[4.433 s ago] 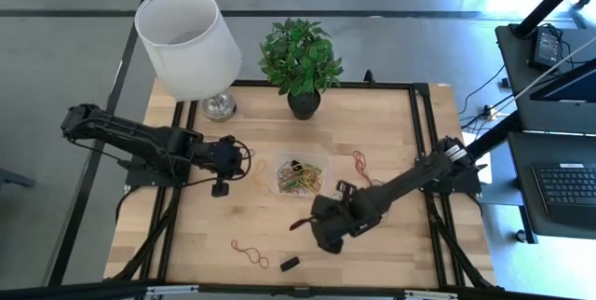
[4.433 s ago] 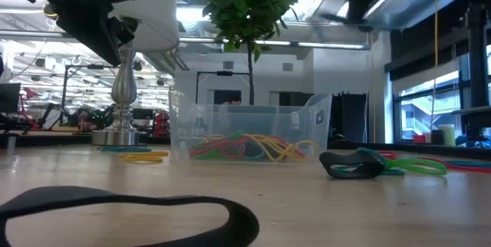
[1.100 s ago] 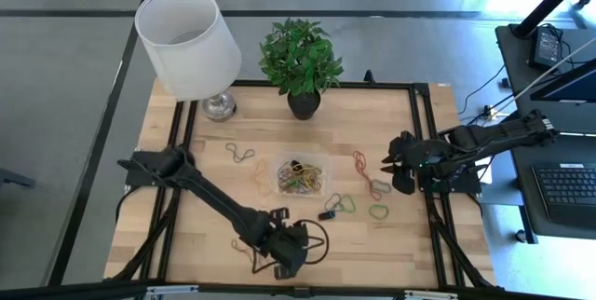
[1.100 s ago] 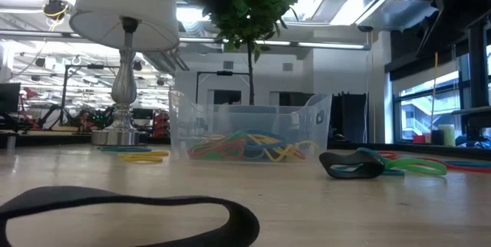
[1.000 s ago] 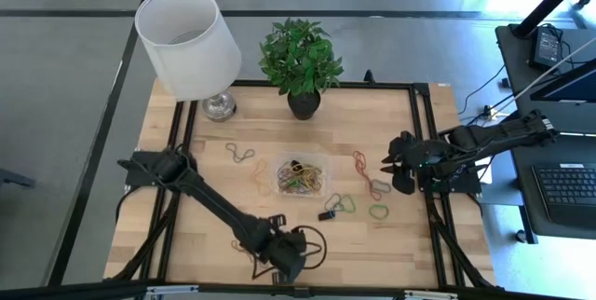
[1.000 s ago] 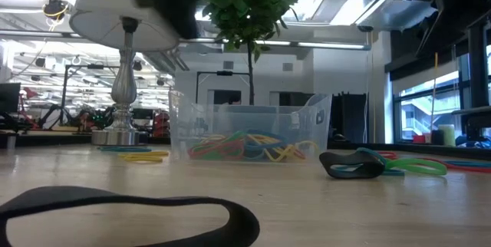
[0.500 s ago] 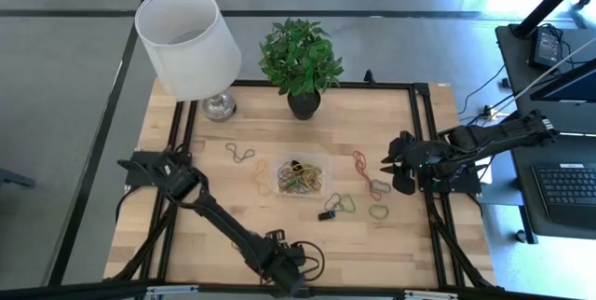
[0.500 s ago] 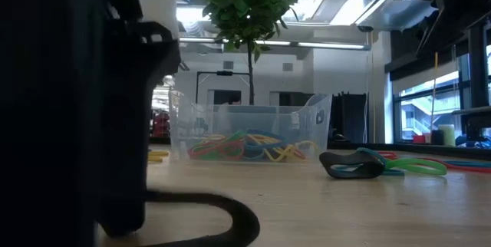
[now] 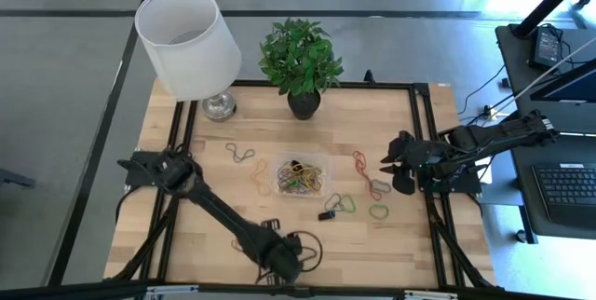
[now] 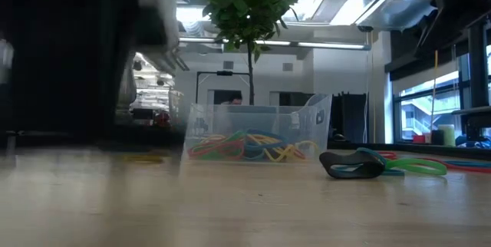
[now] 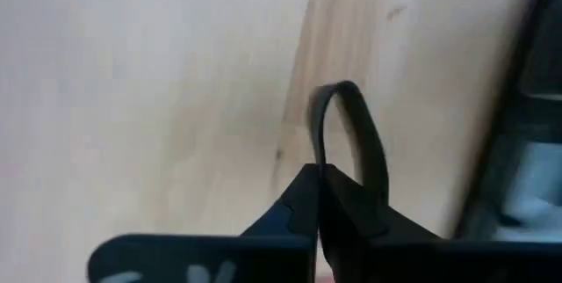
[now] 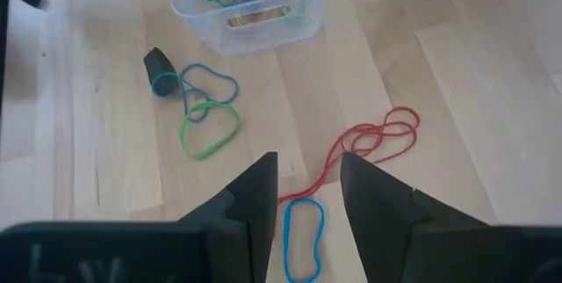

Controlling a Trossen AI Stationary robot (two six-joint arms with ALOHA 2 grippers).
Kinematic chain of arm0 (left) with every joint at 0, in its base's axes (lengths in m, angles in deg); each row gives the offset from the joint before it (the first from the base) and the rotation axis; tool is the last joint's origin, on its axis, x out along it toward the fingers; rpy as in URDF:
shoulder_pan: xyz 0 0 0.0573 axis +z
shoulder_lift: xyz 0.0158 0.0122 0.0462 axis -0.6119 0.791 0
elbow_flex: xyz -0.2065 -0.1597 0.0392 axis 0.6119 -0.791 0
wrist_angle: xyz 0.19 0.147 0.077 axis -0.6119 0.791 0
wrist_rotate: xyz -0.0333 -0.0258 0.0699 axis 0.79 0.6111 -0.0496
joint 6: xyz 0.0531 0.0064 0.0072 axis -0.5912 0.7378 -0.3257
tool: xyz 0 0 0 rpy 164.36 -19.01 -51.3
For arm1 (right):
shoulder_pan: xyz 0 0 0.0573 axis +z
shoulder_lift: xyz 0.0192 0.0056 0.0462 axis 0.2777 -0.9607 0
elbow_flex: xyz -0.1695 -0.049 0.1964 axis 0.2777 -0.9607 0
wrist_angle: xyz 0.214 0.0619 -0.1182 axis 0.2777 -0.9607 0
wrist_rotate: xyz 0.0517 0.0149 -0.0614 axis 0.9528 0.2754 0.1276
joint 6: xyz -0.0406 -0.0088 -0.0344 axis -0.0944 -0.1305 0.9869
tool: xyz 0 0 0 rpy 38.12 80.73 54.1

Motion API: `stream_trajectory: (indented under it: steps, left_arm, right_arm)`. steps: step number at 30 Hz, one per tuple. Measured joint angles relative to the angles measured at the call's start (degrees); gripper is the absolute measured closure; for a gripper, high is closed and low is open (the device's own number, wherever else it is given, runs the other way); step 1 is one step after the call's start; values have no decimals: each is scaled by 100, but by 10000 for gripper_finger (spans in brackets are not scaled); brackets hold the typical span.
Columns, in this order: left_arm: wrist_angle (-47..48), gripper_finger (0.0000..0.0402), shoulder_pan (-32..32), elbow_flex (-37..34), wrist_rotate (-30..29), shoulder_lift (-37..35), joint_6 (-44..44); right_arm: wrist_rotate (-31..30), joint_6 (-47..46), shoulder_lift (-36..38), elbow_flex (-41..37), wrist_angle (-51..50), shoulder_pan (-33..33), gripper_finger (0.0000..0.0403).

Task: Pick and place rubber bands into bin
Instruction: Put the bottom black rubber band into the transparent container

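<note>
My left gripper (image 9: 294, 257) is down at the table's near edge, shut on a black rubber band (image 11: 353, 132). In the low view that arm is only a dark blur (image 10: 69, 55). The clear bin (image 9: 300, 175) stands mid-table with several coloured bands inside. Loose bands lie flat on the wood: red (image 9: 365, 171), green (image 9: 378, 211), yellow (image 9: 262, 177), tan (image 9: 239, 153) and another red (image 9: 244, 244). My right gripper (image 12: 305, 173) hangs open above the red band (image 12: 373, 142), at the table's right side. My left gripper pinches a short stretch of the black band (image 11: 327, 174) between its two fingertips (image 11: 294, 204). The fingers come from above, pointing steeply down. The rest of the band juts past the tips as a narrow loop. I cannot tell if any of it rests on the table.
A white-shaded lamp (image 9: 191, 44) and a potted plant (image 9: 301, 58) stand at the far edge. A small black folded band (image 9: 327, 214) and blue-green bands (image 9: 345, 204) lie near the bin's right front. Bare wood shows between the bin and the near edge.
My left gripper has sunk toward the table at its near edge and taken hold of the black band. The band no longer lies flat in front of the low camera, where it lay a second ago. My right arm has risen a little and moved sideways, and its gripper has opened.
</note>
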Motion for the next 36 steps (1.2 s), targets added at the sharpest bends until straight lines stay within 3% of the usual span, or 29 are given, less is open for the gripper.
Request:
stream_trajectory:
  steps: [7,13,22,29,36]
  left_arm:
    - [1015,397,607,19,-534,-1201,-338]
    - [1152,398,1522,35,-1002,-1823,-1763]
    - [1078,398,2852,27,-171,-1221,-3621]
    - [1045,392,2962,24,17,-521,-4030]
    - [729,333,2847,29,8,-311,-3764]
  right_arm:
    - [-4,2,-4,0,312,0,273]
    - [-5,-19,-92,0,583,1,273]
    - [-4,-357,-591,0,656,-1,273]
    - [0,-320,-952,0,651,-1,273]
    - [1,-199,-984,0,649,-1,273]
